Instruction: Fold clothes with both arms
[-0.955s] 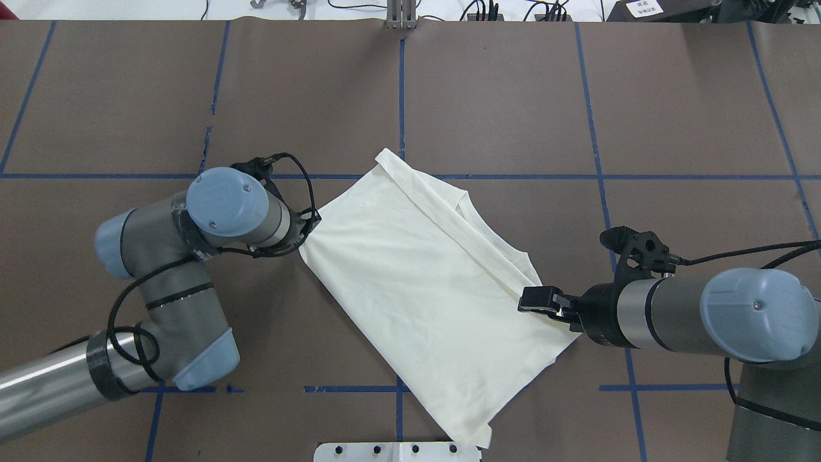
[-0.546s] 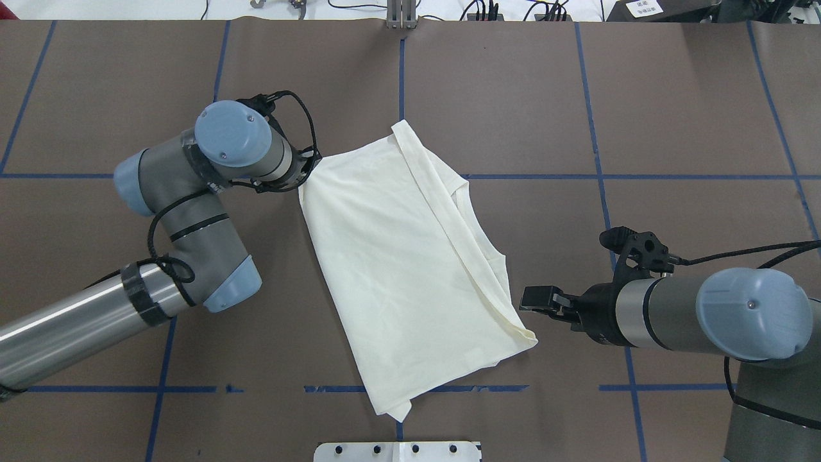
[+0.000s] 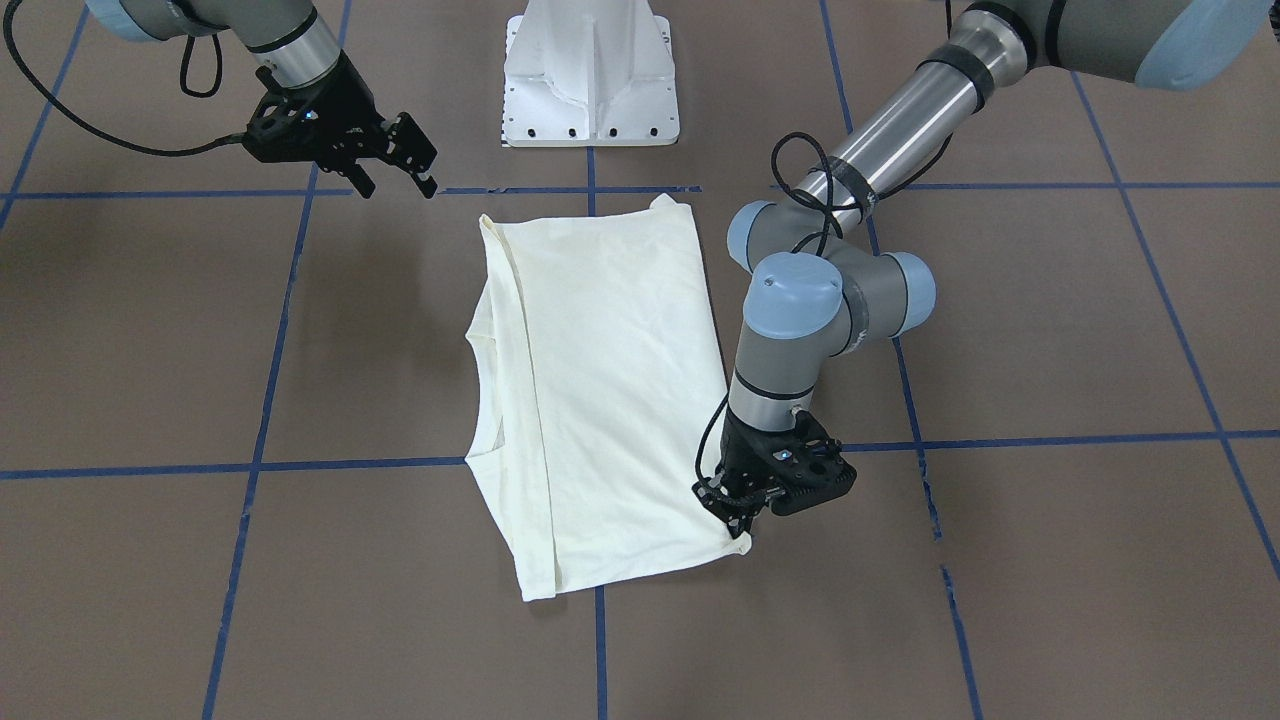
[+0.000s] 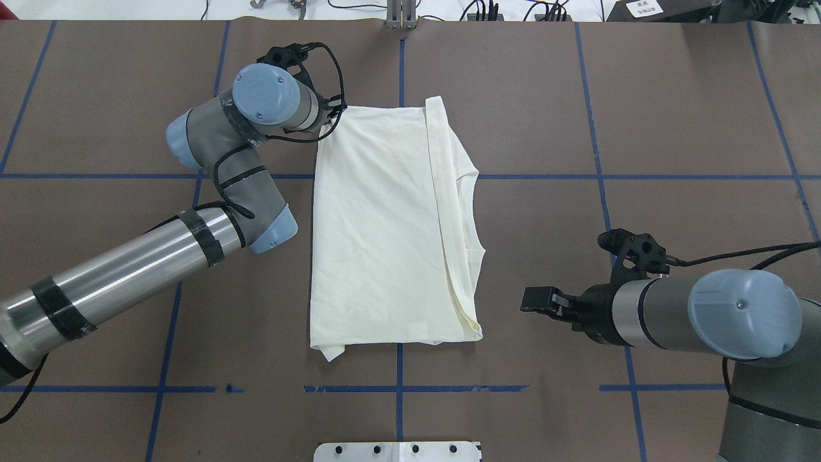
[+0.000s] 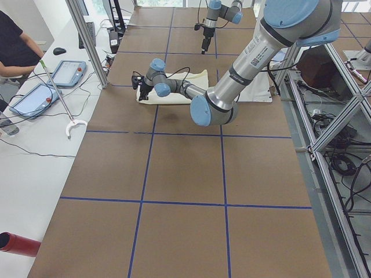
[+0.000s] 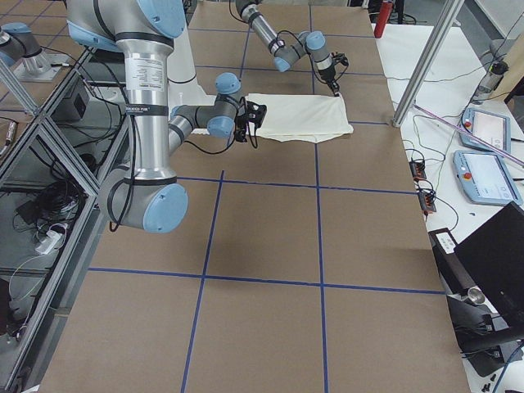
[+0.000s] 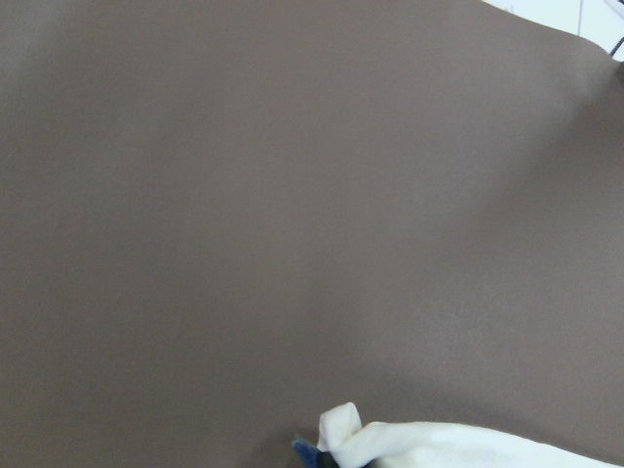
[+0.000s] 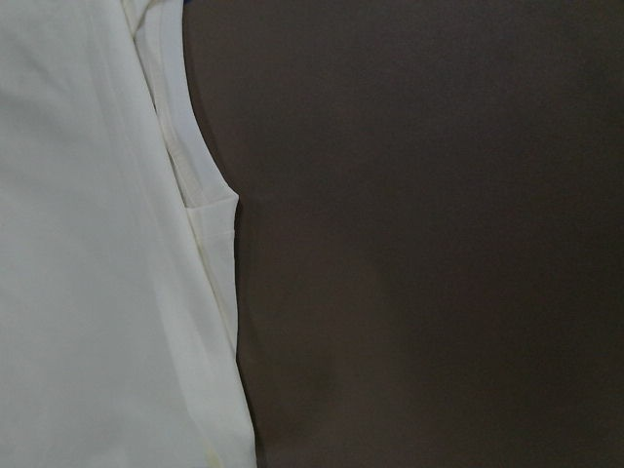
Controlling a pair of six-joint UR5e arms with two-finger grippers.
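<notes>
Fingers of our left gripper [image 3: 738, 518] pinched the folded cream T-shirt's [image 4: 378, 224] far-left corner. It lay mid-table [image 4: 513, 96], lengthwise away from us, our right gripper [image 4: 530, 299] spread empty near its near-right corner.

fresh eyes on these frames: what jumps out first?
The cream T-shirt, folded into a plain rectangle, lies flat in the middle of the table. The left gripper pinches the shirt's far left corner. The right gripper hangs open off the shirt's right side, not touching it.
</notes>
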